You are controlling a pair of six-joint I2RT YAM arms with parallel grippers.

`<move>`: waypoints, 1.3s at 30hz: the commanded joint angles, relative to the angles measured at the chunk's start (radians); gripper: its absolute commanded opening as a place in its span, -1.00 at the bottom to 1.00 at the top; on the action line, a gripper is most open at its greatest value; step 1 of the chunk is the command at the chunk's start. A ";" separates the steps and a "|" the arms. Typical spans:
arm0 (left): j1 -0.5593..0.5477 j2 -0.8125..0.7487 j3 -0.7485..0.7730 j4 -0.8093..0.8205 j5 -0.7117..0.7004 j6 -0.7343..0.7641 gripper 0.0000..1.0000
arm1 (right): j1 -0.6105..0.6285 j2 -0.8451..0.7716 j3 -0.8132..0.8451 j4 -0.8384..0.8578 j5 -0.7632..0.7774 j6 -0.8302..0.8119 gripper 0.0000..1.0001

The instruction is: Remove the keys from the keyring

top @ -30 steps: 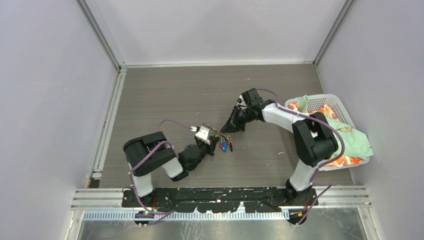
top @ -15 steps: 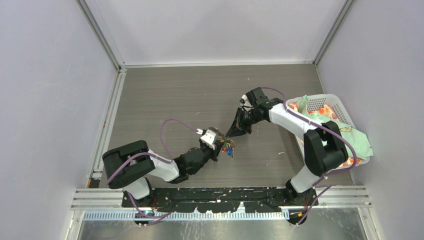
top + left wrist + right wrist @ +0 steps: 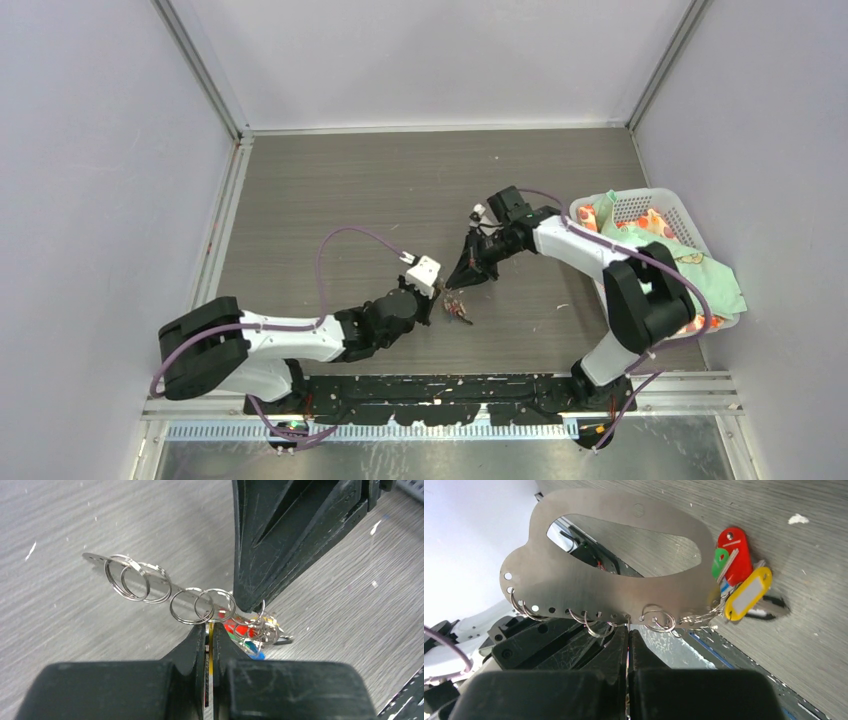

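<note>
Top external view: the grey wood-grain table (image 3: 330, 200) fills the middle of the frame. Two arms reach over it to a meeting point just below centre, the left arm (image 3: 290, 335) from the lower left and the right arm (image 3: 580, 245) from the right. A white perforated basket (image 3: 640, 205) heaped with cloth (image 3: 705, 275) sits at the right edge.

The keyring (image 3: 589, 592), a flat silvery plate with a large oval cutout, is up off the table between the two grippers. In the right wrist view it fills the upper middle of the frame, with its hole-lined edge lowest. The right gripper (image 3: 628, 632) meets that edge with its fingers closed to a hairline slit. A thin strip of metal runs into the slit; whether it is a ring or a tooth of the plate I cannot tell.

In the left wrist view the plate is edge-on, slanting from upper left to centre right. The left gripper (image 3: 210, 628) comes up from the bottom of that frame, fingers almost together, tips against the plate.

The keys (image 3: 735, 555) hang bunched at the plate's right end, showing red, green and blue heads and a yellow tag. Small split rings (image 3: 257, 630) dangle along the holed edge.
</note>
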 commanded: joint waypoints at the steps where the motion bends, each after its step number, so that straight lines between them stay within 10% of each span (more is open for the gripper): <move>1: 0.005 0.020 -0.009 -0.114 -0.078 -0.043 -0.99 | 0.049 0.100 0.054 0.001 -0.087 -0.056 -0.98; 11: 0.024 0.121 -0.012 0.023 -0.077 -0.051 -1.00 | 0.052 0.240 0.125 0.046 -0.120 -0.114 -0.98; 23: 0.126 0.040 -0.166 0.399 0.265 0.133 -0.99 | 0.100 0.271 0.176 0.030 -0.156 -0.161 -0.98; 30: 0.126 -0.050 -0.199 0.375 0.485 0.161 -1.00 | 0.105 0.301 0.187 0.026 -0.151 -0.181 -0.98; 39: 0.124 -0.084 -0.195 0.276 0.429 0.170 -0.99 | 0.149 0.314 0.192 0.003 -0.184 -0.229 -0.98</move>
